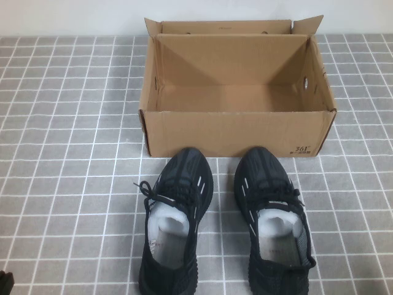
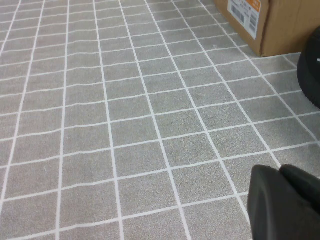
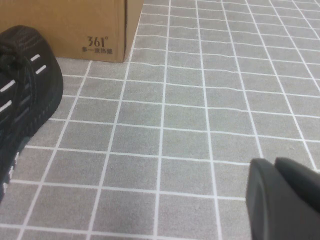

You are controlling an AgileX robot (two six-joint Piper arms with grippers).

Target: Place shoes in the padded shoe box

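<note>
Two black knit sneakers with white dash marks stand side by side, toes toward the box: the left shoe [image 1: 175, 221] and the right shoe [image 1: 273, 221]. The open brown cardboard shoe box [image 1: 236, 132] stands just behind them, empty, with black print at its front right corner. My left gripper [image 2: 280, 172] is shut and empty, low over the mat left of the shoes; only a dark bit of it shows in the high view [image 1: 5, 281]. My right gripper [image 3: 275, 165] is shut and empty, right of the right shoe [image 3: 25, 100], and out of the high view.
A grey mat with a white grid [image 1: 61, 153] covers the table. The box corner with an orange and white label [image 2: 245, 12] and a shoe's toe [image 2: 311, 75] show in the left wrist view. The box's printed corner [image 3: 97, 42] shows in the right wrist view.
</note>
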